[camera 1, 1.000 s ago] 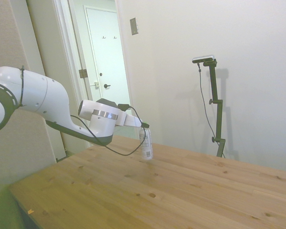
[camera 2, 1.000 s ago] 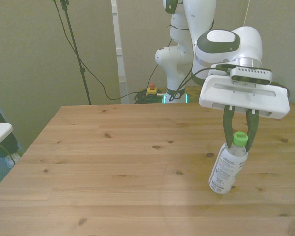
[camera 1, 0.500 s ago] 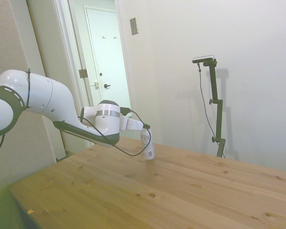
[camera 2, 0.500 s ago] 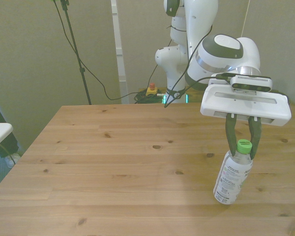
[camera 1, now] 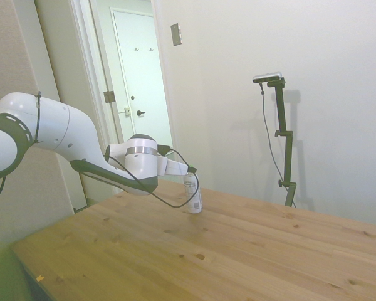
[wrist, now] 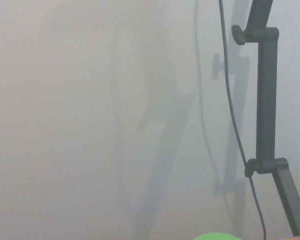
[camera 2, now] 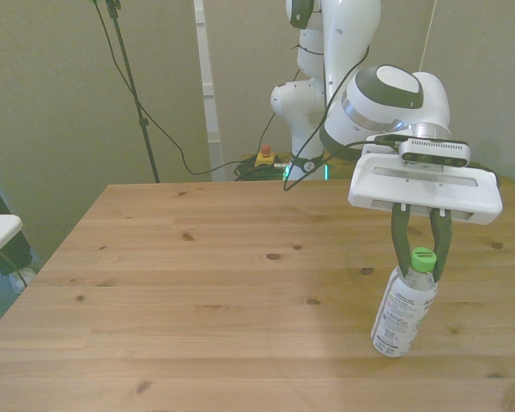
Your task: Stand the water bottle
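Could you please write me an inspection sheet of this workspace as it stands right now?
Surface: wooden table, knotty planks.
Job's things: small clear plastic water bottle with white label and green cap, base on the table, leaning slightly, near the front view's right.
Clutter: nothing seen.
Grippers: white two-finger gripper, dark fingers closed on the bottle's neck at the cap.
Cables: black cable looping under the arm; dark cables hanging behind the table.
Surroundings: pale walls, white door, red button on yellow box beyond the table.
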Motion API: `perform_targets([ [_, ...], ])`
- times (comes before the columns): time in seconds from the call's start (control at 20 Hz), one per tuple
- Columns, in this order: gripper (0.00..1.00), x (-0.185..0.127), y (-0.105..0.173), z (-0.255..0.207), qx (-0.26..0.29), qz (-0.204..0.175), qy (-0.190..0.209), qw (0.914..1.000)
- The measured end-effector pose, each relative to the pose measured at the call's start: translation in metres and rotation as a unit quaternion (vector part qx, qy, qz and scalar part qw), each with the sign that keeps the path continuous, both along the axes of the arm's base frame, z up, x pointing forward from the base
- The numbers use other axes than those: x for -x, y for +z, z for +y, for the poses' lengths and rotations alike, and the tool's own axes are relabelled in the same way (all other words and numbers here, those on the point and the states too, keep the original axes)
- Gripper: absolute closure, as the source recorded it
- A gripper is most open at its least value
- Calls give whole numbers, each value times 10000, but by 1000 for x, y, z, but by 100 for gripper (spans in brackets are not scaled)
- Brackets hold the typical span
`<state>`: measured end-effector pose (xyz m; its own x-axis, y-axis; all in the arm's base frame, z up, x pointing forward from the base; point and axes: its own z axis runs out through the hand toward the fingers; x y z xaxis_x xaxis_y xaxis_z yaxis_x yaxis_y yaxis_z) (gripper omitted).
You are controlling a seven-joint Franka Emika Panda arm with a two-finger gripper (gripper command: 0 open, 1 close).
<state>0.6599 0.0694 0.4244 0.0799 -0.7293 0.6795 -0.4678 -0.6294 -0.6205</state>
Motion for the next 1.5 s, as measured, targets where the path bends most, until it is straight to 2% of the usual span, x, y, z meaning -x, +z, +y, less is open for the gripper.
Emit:
perform_targets([
  [0.6,0,2,1,-14,-62,37,-14,10000],
  [0.9,0,10,16,-17,-157,-7,-11,9999],
  [1.1,0,37,50,-18,-313,73,-58,9995],
  [1.3,0,86,93,-15,-375,259,22,9990],
  [1.5,0,140,94,-7,-445,870,-72,9952],
])
